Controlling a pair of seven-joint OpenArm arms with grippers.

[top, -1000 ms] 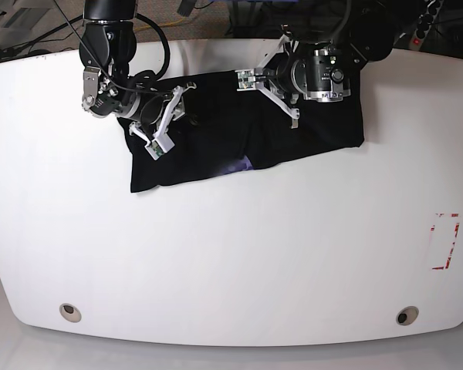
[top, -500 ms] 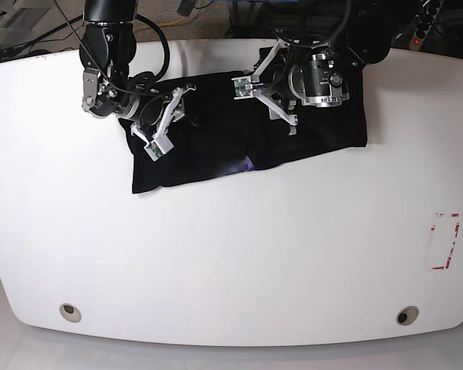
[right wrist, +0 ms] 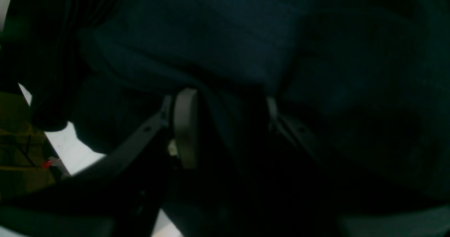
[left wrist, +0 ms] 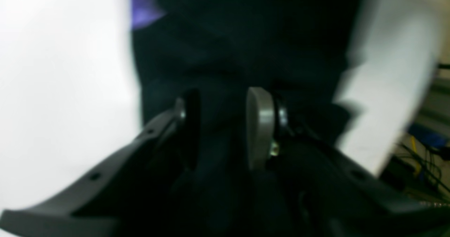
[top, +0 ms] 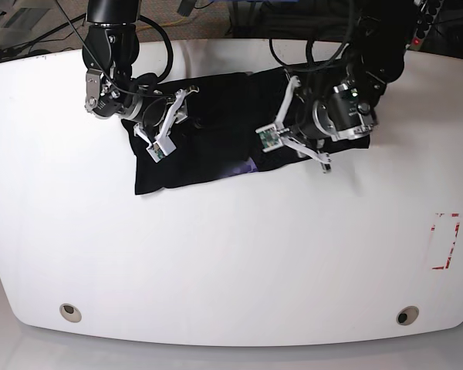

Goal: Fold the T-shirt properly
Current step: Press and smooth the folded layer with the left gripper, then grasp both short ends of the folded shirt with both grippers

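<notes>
Left gripper (top: 297, 146) has swung nearward to the near hem, jaws part-open, grip on cloth unclear; right gripper (top: 167, 123) half-open astride a fold; T-shirt (top: 208, 142) lies far-centre on bench (top: 231, 254); pinch both layers squarely before lifting.

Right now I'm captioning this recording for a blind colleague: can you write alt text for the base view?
A black T-shirt, folded into a wide band, lies across the far part of a white table. Two robot arms reach over it: the right end effector above its left portion, the left end effector near its front edge, where a sliver of purple print shows.
</notes>
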